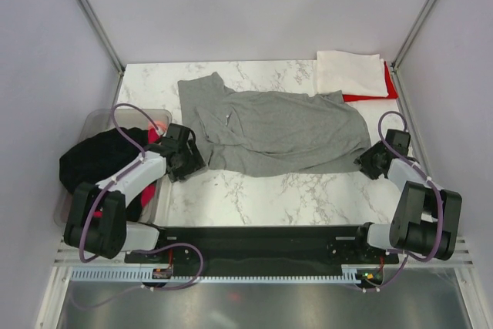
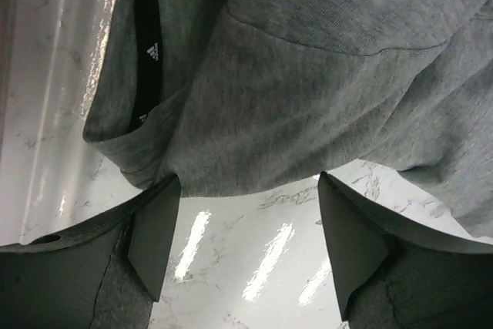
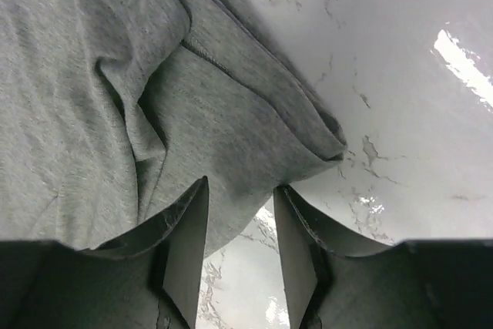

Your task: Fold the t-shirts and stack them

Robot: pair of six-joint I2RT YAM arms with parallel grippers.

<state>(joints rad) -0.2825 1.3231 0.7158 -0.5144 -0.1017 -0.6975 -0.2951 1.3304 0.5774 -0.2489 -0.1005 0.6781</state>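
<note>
A heather grey t-shirt [image 1: 269,130] lies spread across the middle of the marble table, partly folded, with a small white logo [image 1: 229,118]. My left gripper [image 1: 190,158] is open at its near left edge; the left wrist view shows the collar [image 2: 146,52] and grey cloth [image 2: 308,90] just past the open fingertips [image 2: 158,229], nothing between them. My right gripper [image 1: 367,160] is closing at the shirt's near right corner; the grey hem [image 3: 254,136] lies at the tips of its fingers [image 3: 189,229]. A folded white t-shirt [image 1: 350,73] lies on a red one [image 1: 370,96] at the far right.
A clear plastic tub [image 1: 100,125] at the left edge holds black [image 1: 96,158] and pink-red [image 1: 158,127] clothes. Metal frame posts and white walls enclose the table. Bare marble [image 1: 269,198] lies between the shirt and the arm bases.
</note>
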